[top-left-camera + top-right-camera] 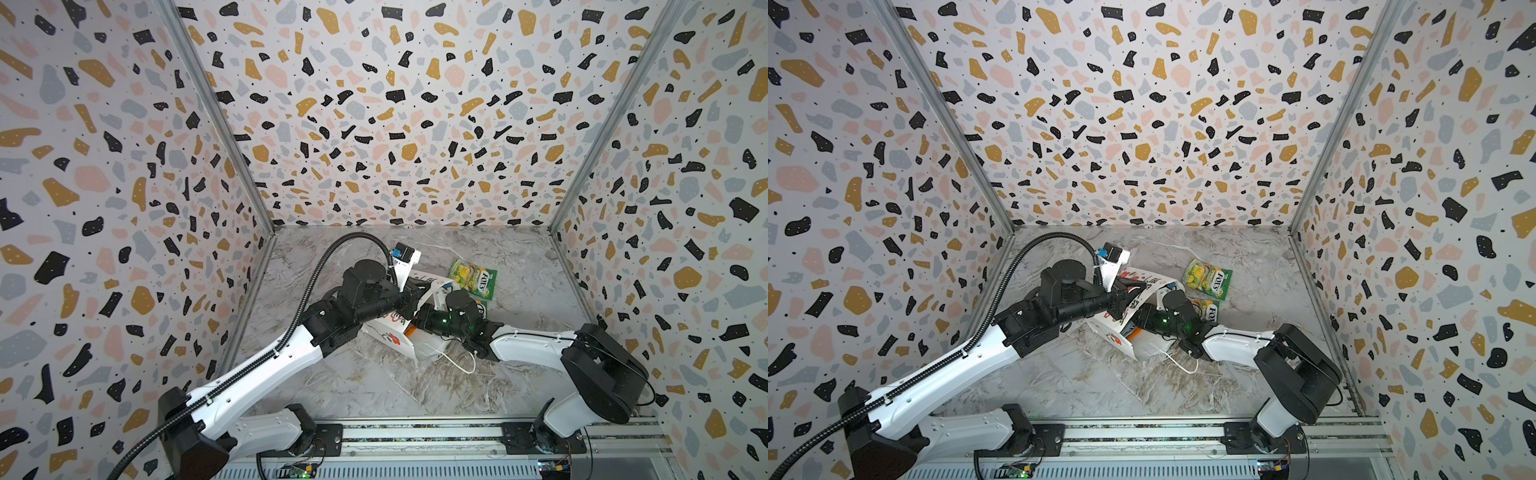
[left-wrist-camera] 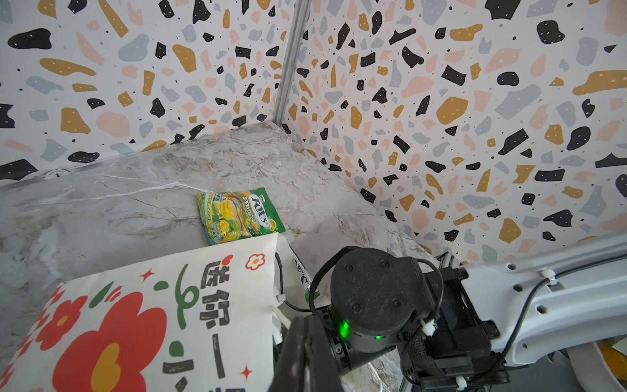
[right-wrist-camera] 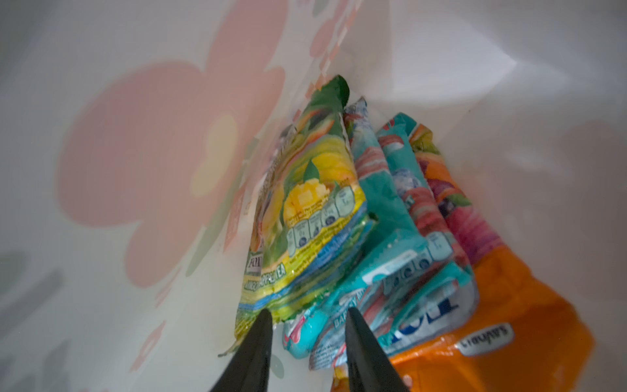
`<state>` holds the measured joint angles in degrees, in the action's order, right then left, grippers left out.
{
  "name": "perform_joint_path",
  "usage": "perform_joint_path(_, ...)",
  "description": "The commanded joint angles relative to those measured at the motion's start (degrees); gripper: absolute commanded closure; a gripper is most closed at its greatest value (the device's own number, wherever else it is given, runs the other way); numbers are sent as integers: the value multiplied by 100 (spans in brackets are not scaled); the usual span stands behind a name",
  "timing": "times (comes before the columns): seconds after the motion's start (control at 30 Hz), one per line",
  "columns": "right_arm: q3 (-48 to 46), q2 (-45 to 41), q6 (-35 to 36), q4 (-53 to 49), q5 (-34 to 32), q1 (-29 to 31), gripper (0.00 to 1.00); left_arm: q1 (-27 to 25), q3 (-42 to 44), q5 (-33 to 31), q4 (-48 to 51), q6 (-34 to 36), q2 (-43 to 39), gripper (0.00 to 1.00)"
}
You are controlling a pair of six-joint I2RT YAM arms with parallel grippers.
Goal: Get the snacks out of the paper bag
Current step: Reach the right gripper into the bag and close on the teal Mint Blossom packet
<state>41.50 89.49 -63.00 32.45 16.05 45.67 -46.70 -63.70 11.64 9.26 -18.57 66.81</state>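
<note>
Four inside, two outside

Two green-yellow packets (image 1: 473,277) (image 1: 1210,311) lie on the table (image 1: 374,382) beside the toppled paper bag (image 1: 388,332). Inside are one green-yellow packet (image 3: 312,203), two teal packets (image 3: 383,203) (image 3: 437,305) and one orange packet (image 3: 509,298). The right gripper (image 3: 308,312), jaws narrowly apart, meets their edges. The left gripper (image 1: 417,289) is closed tight at the bag's mouth.

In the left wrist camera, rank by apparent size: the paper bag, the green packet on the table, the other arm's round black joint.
1. paper bag, cut off by the frame.
2. round black joint, though it sits nearer the camera.
3. green packet, farther back.
</note>
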Motion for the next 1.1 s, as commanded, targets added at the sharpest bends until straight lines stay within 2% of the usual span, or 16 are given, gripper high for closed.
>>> perform_joint_path(0.0, 254, 40, 32, -268, -361, -1, 62, -39, -149, 101, -105, 112, -48, 100)
perform_joint_path(0.53, 247, 146, 61, -538, -738, 21, 69, -59, -157, 49, -81, 106, -85, 100)
perform_joint_path(0.97, 393, 427, 52, -495, -642, 21, 70, -66, -145, 49, -74, 108, -89, 100)
perform_joint_path(1.07, 471, 540, 60, -479, -605, 20, 67, -63, -134, 58, -82, 109, -89, 100)
